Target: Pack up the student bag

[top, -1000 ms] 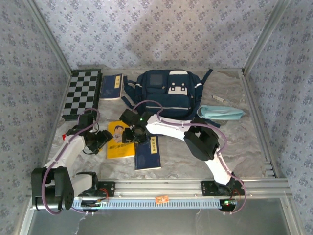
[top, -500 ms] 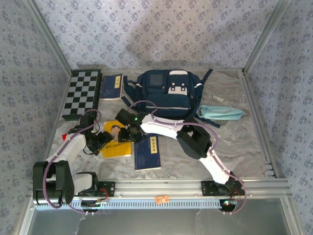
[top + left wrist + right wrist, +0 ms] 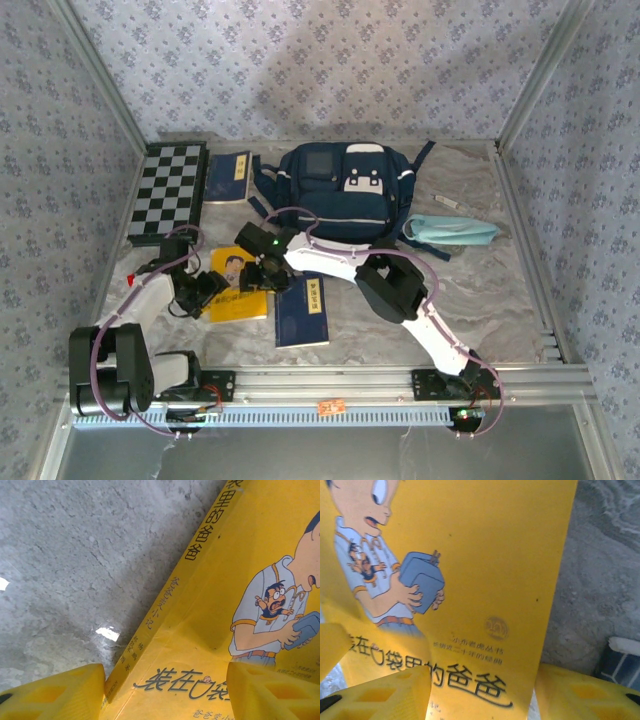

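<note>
Your left hand (image 3: 165, 685) and right hand (image 3: 480, 690) gape wide over the yellow book (image 3: 238, 300), partly hiding it. The student bag (image 3: 345, 195) lies front-up, long axis left-right.

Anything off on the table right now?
Only the yellow book: it lies skewed to the navy book beside it, with the left hand and right hand both at it from opposite sides, jaws open. Nothing looks spilled or damaged.

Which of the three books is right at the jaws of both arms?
The yellow cartoon-cover book; both wrist cameras look straight onto it. The two dark blue books lie clear: one beside it, one by the checkerboard.
</note>
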Robot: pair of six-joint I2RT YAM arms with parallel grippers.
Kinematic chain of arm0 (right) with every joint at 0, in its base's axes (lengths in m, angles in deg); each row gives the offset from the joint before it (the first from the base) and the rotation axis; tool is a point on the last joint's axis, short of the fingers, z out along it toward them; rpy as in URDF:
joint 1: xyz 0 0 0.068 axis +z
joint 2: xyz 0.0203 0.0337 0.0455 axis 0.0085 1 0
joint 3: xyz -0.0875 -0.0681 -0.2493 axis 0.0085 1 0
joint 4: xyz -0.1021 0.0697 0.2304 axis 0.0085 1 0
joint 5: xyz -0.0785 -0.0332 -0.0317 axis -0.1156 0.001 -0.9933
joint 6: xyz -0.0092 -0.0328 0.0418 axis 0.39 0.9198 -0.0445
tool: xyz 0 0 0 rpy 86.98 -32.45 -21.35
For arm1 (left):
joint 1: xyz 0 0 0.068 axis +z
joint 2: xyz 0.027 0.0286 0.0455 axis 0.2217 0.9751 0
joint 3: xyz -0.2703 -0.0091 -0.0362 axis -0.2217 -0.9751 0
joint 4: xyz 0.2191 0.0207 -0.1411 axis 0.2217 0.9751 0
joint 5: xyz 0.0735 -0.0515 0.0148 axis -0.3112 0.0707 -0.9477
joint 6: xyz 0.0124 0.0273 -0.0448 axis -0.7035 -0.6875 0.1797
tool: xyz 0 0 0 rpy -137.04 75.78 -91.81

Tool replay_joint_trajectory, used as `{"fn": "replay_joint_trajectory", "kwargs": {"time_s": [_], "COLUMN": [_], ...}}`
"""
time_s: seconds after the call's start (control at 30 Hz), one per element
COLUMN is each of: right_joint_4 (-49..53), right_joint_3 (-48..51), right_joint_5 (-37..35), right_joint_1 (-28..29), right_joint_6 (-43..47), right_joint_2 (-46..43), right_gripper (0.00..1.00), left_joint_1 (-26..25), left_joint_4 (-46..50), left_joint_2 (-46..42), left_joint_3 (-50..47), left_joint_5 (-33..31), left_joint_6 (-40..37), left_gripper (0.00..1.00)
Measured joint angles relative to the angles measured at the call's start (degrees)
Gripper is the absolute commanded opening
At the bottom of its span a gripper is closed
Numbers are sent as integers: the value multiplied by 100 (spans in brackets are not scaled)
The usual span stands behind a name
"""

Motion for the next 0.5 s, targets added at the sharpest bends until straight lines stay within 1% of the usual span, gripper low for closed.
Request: {"fn": "replay_joint_trajectory", "kwargs": {"time_s": [0.3,0.5], "right_joint_4": [114,116], "right_joint_3": [-227,-219], "right_joint_5": [70,87], "right_joint_1": [-4,-7], "right_joint_6": [-9,52], "right_joint_2": [44,-140], "right_gripper": [54,48], "left_joint_1": [0,0], "left_joint_4": [-17,-22], "left_joint_2": [13,48], "left_joint_3": [-15,-17], "left_joint_5": [-33,-72], "left_joint_6": [-2,-2], "left_gripper": [64,64]}}
